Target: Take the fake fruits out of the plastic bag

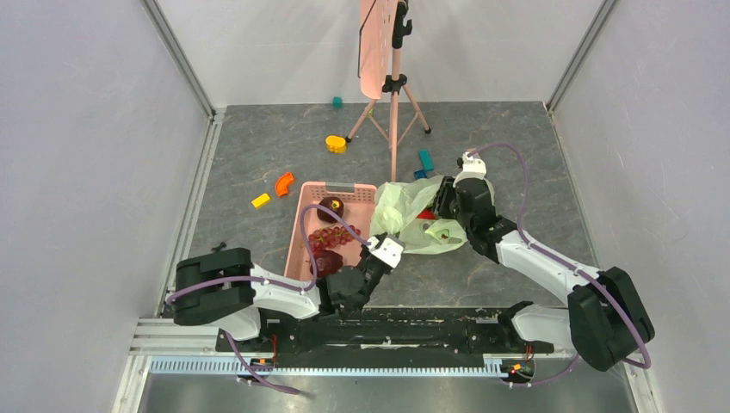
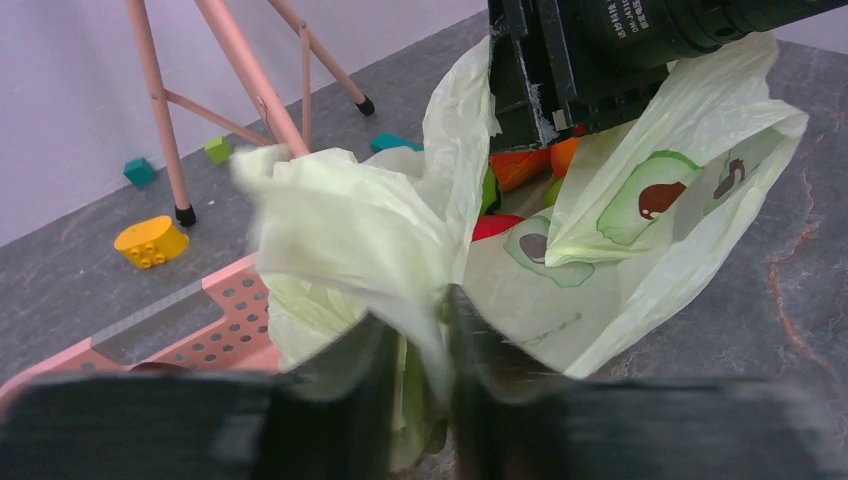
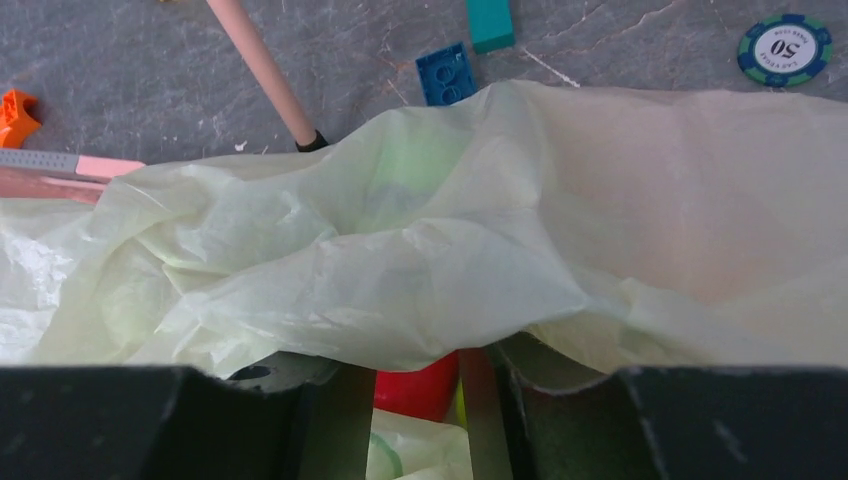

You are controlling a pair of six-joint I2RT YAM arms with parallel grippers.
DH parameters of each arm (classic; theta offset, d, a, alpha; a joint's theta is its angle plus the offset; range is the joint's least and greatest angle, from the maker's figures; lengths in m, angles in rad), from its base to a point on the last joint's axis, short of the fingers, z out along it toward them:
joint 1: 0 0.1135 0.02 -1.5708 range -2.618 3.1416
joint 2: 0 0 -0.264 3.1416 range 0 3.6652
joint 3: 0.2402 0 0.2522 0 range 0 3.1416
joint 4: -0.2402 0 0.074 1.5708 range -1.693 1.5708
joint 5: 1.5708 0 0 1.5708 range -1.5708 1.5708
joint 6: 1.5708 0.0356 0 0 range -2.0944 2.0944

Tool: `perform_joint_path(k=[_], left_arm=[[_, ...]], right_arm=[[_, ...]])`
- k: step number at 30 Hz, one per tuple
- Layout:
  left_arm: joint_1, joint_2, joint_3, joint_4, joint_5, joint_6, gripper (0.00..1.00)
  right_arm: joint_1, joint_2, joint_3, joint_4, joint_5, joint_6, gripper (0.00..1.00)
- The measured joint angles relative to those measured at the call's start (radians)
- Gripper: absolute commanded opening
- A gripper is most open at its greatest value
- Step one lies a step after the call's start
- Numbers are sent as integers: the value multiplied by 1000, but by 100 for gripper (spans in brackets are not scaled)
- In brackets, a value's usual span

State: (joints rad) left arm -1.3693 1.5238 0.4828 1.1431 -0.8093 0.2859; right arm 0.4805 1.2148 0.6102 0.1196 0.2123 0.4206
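The pale-green plastic bag (image 1: 411,215) lies crumpled right of the pink basket (image 1: 340,187). My left gripper (image 2: 428,380) is slightly open around a fold at the bag's near-left edge (image 1: 392,239). My right gripper (image 1: 437,205) reaches into the bag's mouth from the right. In the right wrist view bag film (image 3: 450,260) drapes over its fingertips (image 3: 415,378). The fingers stand partway apart with a red fruit (image 3: 420,392) showing in the gap; whether they grip it is hidden. The left wrist view shows an orange fruit (image 2: 518,167) and a red one (image 2: 495,226) inside the bag.
The basket holds dark maroon fruits (image 1: 331,207) and grapes (image 1: 325,237). A pink tripod (image 1: 394,112) stands behind the bag. Toy blocks (image 1: 336,144) are scattered at the back left, with teal ones (image 1: 425,159) and a poker chip (image 3: 785,48) beside the bag.
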Motion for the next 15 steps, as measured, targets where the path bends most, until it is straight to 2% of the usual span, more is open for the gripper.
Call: perform_joint_path(k=[2, 4, 8, 10, 13, 15], left_arm=[[0, -8, -4, 6, -1, -5, 69], [0, -16, -10, 11, -5, -3, 85], [0, -77, -10, -53, -28, -5, 93], [0, -157, 7, -141, -36, -9, 93], [0, -275, 63, -303, -39, -48, 82], [0, -366, 135, -450, -26, -92, 58]], right_arm=[[0, 10, 0, 23, 10, 7, 38], [0, 18, 0, 43, 13, 10, 38], [0, 36, 0, 69, 5, 9, 38], [0, 42, 0, 75, -6, 6, 38], [0, 43, 1, 79, -28, 3, 38], [0, 43, 5, 79, -41, 1, 36]])
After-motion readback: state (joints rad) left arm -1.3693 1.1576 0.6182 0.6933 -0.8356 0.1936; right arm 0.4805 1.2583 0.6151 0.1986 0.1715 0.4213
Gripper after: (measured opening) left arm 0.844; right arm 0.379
